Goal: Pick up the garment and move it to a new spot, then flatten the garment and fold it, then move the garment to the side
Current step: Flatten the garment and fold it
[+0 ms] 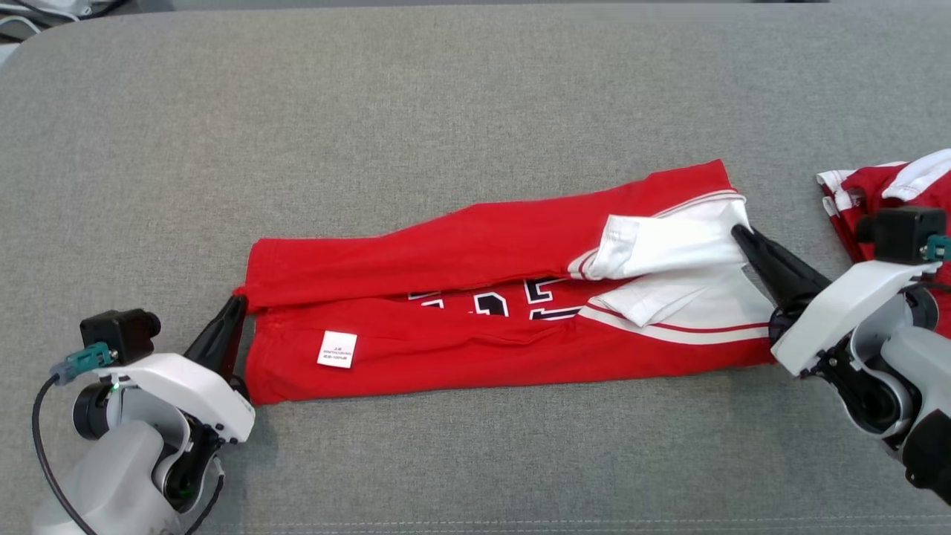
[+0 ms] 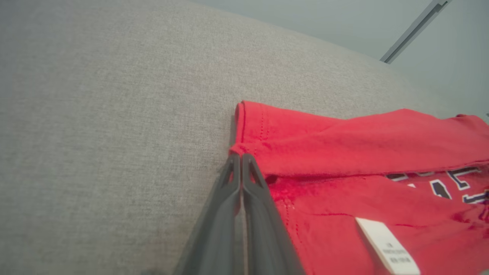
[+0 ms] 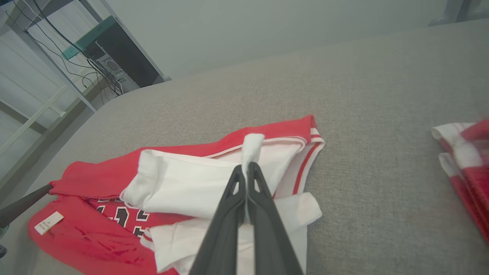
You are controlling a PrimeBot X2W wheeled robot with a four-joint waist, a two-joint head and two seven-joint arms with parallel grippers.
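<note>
Fig.: L gripper (image 1: 238,300) clamps red jersey (image 1: 446,253) at hem (image 2: 249,124), R gripper (image 1: 740,232) clamps white sleeve (image 1: 669,241); best lowered evenly, w/ fold edge taut.

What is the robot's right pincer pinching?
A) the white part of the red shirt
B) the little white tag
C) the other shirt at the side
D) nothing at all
A: the right pincer is shut on a white bit of the garment, while the tag lies far off, near the left pincer.
</note>
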